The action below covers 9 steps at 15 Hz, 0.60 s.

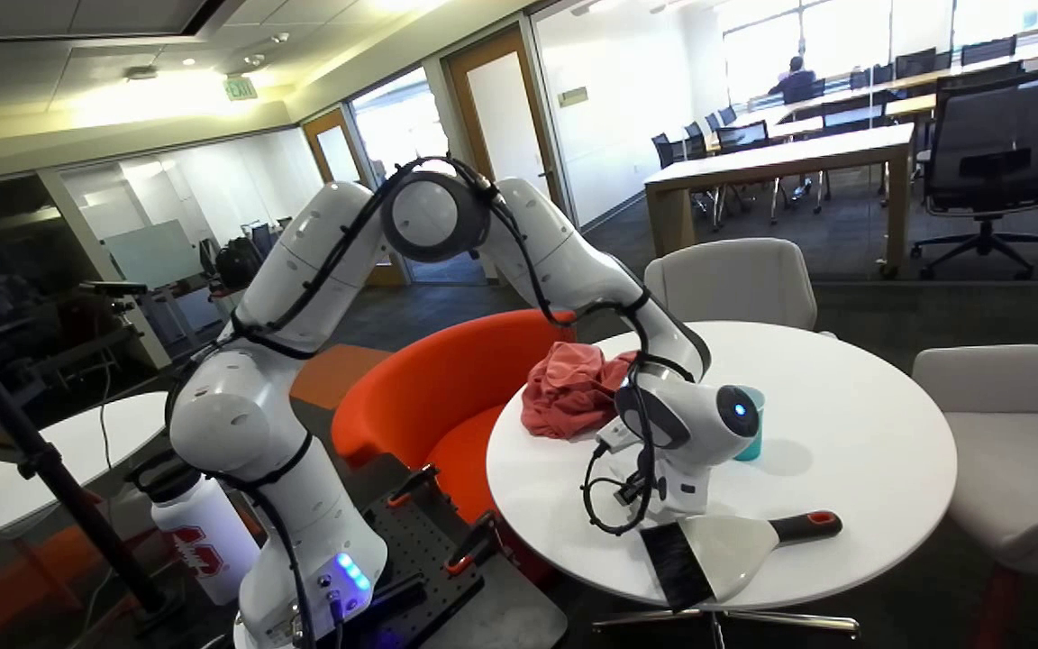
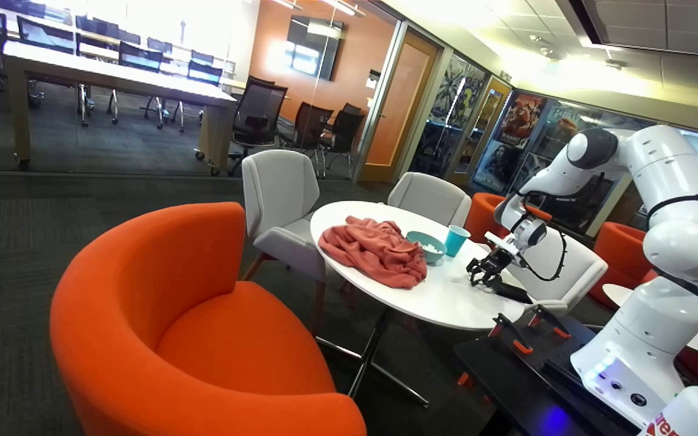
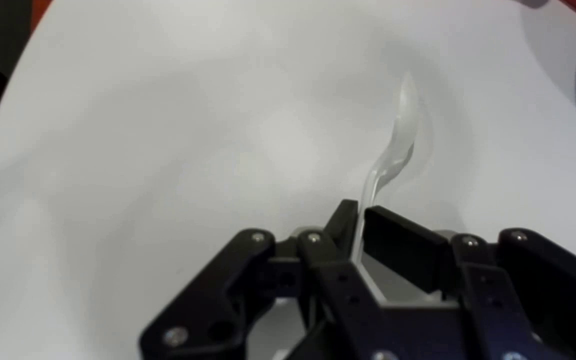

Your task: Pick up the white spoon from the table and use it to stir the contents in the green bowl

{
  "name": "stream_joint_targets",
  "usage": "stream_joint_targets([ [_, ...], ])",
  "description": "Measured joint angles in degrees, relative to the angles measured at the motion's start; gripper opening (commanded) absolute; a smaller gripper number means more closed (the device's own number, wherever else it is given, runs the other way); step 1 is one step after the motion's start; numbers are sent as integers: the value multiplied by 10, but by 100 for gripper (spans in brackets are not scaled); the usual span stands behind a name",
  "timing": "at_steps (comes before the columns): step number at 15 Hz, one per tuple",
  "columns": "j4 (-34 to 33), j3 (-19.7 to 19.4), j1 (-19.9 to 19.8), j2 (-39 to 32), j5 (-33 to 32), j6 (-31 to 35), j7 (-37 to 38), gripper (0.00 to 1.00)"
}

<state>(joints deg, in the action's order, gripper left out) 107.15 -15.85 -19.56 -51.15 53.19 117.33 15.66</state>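
The place looks like an office. At the upper right of an exterior view, a glass-fronted room (image 1: 618, 126) holds a long wooden desk (image 1: 780, 160) and a wheeled mesh-back chair (image 1: 997, 149); an exit sign (image 1: 240, 87) hangs at the upper left. In an exterior view, a wall-mounted screen (image 2: 314, 47) shows at the upper centre, and an orange lounge chair (image 2: 228, 345) fills the lower left.

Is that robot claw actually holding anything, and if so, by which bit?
Yes: in the wrist view, the gripper pinches the white spoon by its handle, close behind the scooped end.
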Motion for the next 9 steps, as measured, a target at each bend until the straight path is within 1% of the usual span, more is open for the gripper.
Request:
stream_joint_targets([
  [5,139,3,57,124,1,176,-72,3],
  [9,240,20,90,229,-2,327,-106,3],
])
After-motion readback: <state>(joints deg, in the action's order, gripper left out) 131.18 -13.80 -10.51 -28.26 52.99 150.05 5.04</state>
